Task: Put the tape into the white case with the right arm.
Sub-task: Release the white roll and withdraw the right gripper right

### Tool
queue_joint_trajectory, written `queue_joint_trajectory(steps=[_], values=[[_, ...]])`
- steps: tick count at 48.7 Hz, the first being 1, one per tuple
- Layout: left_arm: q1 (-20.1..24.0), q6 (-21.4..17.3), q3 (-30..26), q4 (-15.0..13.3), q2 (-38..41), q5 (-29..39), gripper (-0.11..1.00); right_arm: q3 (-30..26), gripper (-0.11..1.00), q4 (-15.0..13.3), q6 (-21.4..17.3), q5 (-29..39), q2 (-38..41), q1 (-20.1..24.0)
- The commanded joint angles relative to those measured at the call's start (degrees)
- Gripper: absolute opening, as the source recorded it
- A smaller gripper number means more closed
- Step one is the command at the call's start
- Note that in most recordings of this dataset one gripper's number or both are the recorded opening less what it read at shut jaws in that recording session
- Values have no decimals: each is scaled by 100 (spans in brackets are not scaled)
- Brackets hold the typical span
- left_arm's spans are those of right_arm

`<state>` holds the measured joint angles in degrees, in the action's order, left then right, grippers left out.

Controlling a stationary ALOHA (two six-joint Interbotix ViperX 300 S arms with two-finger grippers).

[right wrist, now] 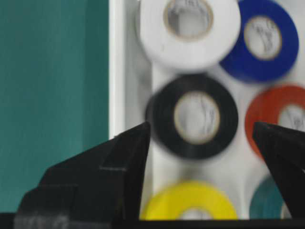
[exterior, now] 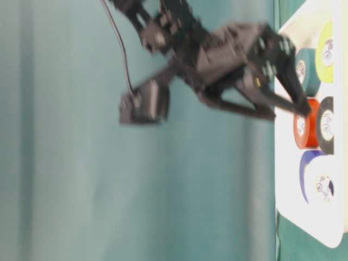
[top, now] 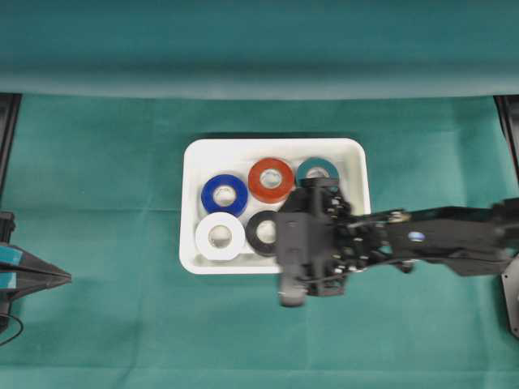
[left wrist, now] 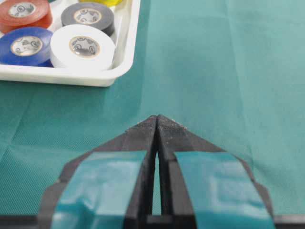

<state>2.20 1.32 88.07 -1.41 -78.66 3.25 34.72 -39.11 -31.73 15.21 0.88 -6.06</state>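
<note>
The white case [top: 268, 144] lies mid-table and holds several tape rolls: blue [top: 225, 194], red [top: 271, 179], teal [top: 317, 169], white [top: 220, 237] and black [top: 263, 232]. A yellow roll [right wrist: 190, 198] also lies flat in it, just under my right gripper [right wrist: 202, 129]. That all-black gripper hovers over the case's right half [top: 306, 227] with its jaws wide apart and nothing between them. The overhead view hides the yellow roll under the arm. My left gripper [left wrist: 157, 119], marked with teal bands, rests shut at the table's left edge [top: 69, 279], empty.
Green cloth [top: 122, 178] covers the table on all sides of the case. The right arm [top: 454, 235] reaches in from the right edge. Black frame posts stand at the far left [top: 8, 121] and far right [top: 509, 121].
</note>
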Motion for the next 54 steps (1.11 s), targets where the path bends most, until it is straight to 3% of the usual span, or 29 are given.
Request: queue_joint_trajectory(steps=[1, 23, 46, 54], values=[[9, -9, -79, 9, 53, -53, 0, 272, 60, 18, -35, -79, -510, 0], [9, -9, -79, 9, 53, -53, 0, 2101, 60, 18, -659, -686, -2294, 0], [9, -9, -97, 9, 53, -53, 0, 3261, 59, 18, -958, -721, -3937, 0], [9, -9, -97, 9, 53, -53, 0, 3639, 59, 26, -1107, -1037, -4395, 0]])
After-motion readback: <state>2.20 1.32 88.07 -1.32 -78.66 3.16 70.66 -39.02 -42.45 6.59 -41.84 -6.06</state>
